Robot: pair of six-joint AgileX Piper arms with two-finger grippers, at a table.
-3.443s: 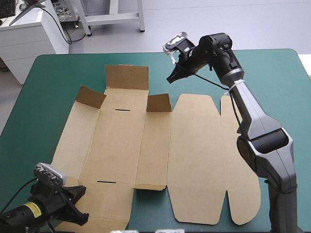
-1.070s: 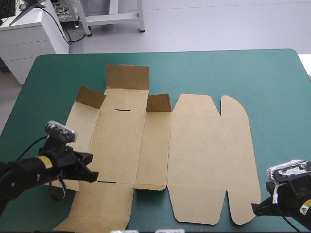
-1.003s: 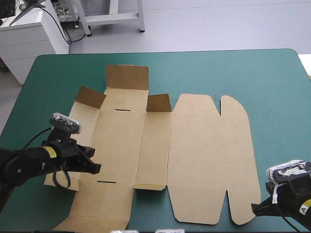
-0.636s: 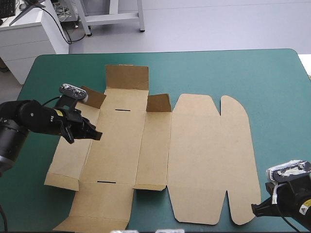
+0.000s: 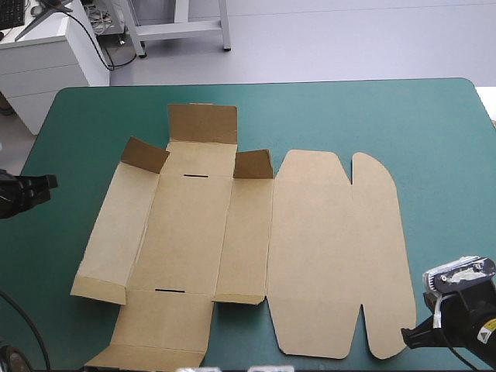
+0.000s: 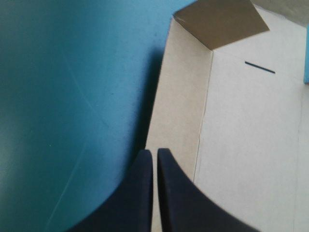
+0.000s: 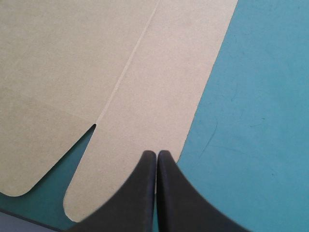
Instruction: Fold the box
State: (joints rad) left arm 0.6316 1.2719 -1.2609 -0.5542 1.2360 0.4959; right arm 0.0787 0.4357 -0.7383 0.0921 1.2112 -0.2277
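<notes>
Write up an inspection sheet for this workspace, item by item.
Surface: teal-green cover, smooth around the board.
Job's things: box lies unfolded; lid panel flat; far flaps raised.
Clutter: nothing seen.
Grippers: left gripper shut, empty, off the box by the table's left edge; right gripper shut, empty, at the box's near right corner.
Cables: nothing seen across the box.
Surroundings: nobody at the table.

Matt brown board box point(image 5: 256, 248), smooth teal-green cover point(image 5: 434, 147) faintly scuffed, smooth black fingers point(image 7: 176, 193)
</notes>
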